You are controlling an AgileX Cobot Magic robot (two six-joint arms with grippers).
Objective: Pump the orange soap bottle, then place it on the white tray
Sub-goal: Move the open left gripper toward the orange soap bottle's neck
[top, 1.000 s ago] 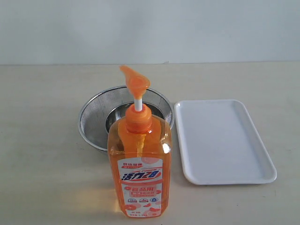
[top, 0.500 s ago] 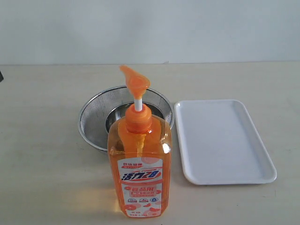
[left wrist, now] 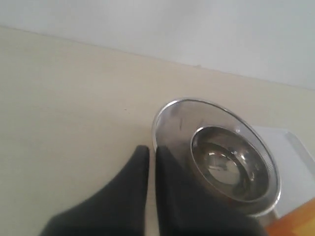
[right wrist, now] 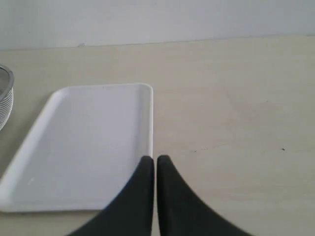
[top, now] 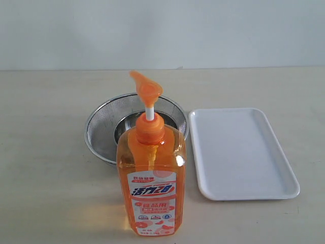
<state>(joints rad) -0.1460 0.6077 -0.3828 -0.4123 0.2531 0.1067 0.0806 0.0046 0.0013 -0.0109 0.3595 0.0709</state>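
The orange soap bottle (top: 151, 178) stands upright at the table's front, its orange pump head (top: 146, 88) raised on a white stem. An orange corner of the bottle (left wrist: 295, 223) shows in the left wrist view. The white tray (top: 238, 152) lies flat to the bottle's right, and it appears again as the white tray (right wrist: 83, 142) in the right wrist view. Neither gripper shows in the exterior view. My left gripper (left wrist: 152, 151) is shut on nothing, in the air well away from the steel bowl. My right gripper (right wrist: 155, 161) is shut on nothing, in the air short of the tray.
A round steel mesh bowl (top: 101, 134) sits right behind the bottle, left of the tray; the left wrist view shows the bowl (left wrist: 221, 152) from above. Bare beige tabletop (top: 45, 152) spreads around everything, with a pale wall behind.
A dark object that showed at the far left edge half a second ago is gone from the exterior view. The bottle, bowl and tray have not moved.
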